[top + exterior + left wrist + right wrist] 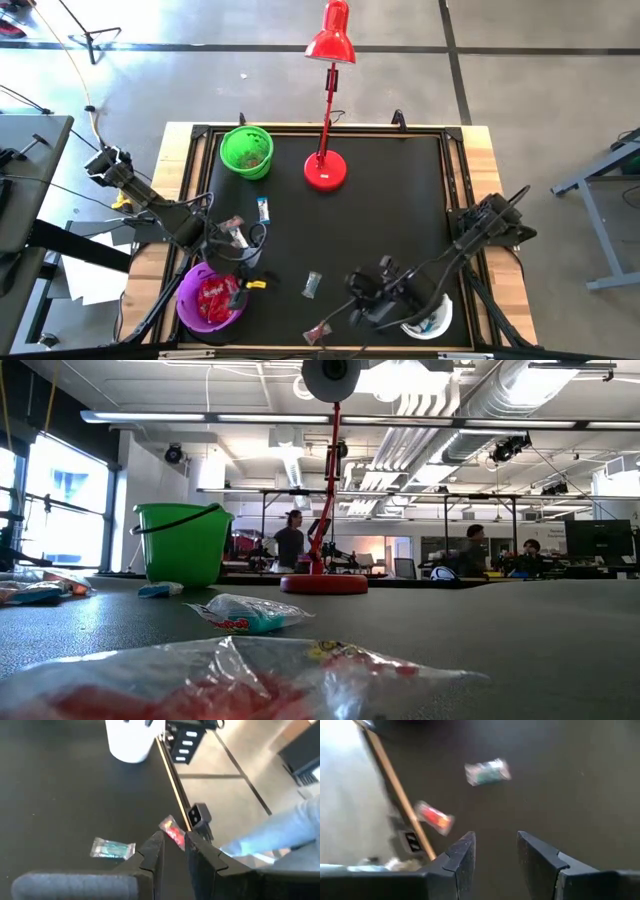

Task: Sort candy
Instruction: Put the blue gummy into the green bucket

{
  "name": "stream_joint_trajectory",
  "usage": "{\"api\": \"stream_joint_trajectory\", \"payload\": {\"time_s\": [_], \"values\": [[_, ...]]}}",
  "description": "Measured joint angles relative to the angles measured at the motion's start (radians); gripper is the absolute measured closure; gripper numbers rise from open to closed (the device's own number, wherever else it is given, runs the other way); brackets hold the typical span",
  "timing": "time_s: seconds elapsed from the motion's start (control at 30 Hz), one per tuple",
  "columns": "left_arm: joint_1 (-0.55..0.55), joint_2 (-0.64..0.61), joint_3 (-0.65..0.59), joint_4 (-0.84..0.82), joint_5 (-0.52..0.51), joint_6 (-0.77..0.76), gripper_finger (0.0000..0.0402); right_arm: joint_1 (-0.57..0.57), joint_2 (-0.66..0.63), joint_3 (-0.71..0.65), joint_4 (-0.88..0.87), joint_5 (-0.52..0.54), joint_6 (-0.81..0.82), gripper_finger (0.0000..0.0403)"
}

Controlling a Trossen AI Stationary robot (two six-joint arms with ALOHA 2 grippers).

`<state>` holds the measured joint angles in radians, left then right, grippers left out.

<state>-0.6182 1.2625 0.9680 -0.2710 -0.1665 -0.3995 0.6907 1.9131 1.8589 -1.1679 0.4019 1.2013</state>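
Note:
In the high view, a clear greyish-green candy (313,284) lies on the black mat between my two grippers. A red candy (318,330) lies by the table's near edge. A blue-and-white candy (263,209) and another red one (235,231) lie beside my left arm. My left gripper (252,278) is open beside the purple bowl (186,300), which holds red candies. My right gripper (347,300) is open next to the white bowl (441,322) and points toward the greyish-green candy (487,771) and the red candy (434,817). Both grippers hold nothing.
A green bowl (246,151) and a red desk lamp (325,170) stand near the table's far edge. Bare mat stretches across the middle and right. The low view shows the red candy (230,680) close up, and people in the room beyond.

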Motion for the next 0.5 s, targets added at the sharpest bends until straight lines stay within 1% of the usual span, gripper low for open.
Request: {"api": "stream_joint_trajectory", "payload": {"time_s": [0.07, 0.17, 0.23, 0.4, 0.43, 0.5], "values": [[0.000, 0.000, 0.000, 0.016, -0.024, -0.019, 0.0339, -0.017, 0.024, -0.004, -0.027, -0.055, 0.024, 0.0261], [0.000, 0.000, 0.000, 0.032, -0.050, -0.026, 0.0339, -0.045, 0.046, -0.031, -0.005, -0.138, 0.066, 0.0261], [0.000, 0.000, 0.000, 0.047, -0.064, -0.018, 0.0339, -0.065, 0.057, -0.058, 0.034, -0.162, 0.095, 0.0261], [0.000, 0.000, 0.000, 0.044, -0.082, 0.009, 0.0339, -0.121, 0.070, -0.108, 0.113, -0.165, 0.115, 0.0261], [0.001, 0.000, 0.000, 0.026, -0.083, 0.009, 0.0339, -0.130, 0.070, -0.108, 0.112, -0.151, 0.126, 0.0261], [0.003, 0.006, 0.000, -0.017, -0.083, 0.009, 0.0339, -0.139, 0.069, -0.103, 0.109, -0.079, 0.126, 0.0261]]}}
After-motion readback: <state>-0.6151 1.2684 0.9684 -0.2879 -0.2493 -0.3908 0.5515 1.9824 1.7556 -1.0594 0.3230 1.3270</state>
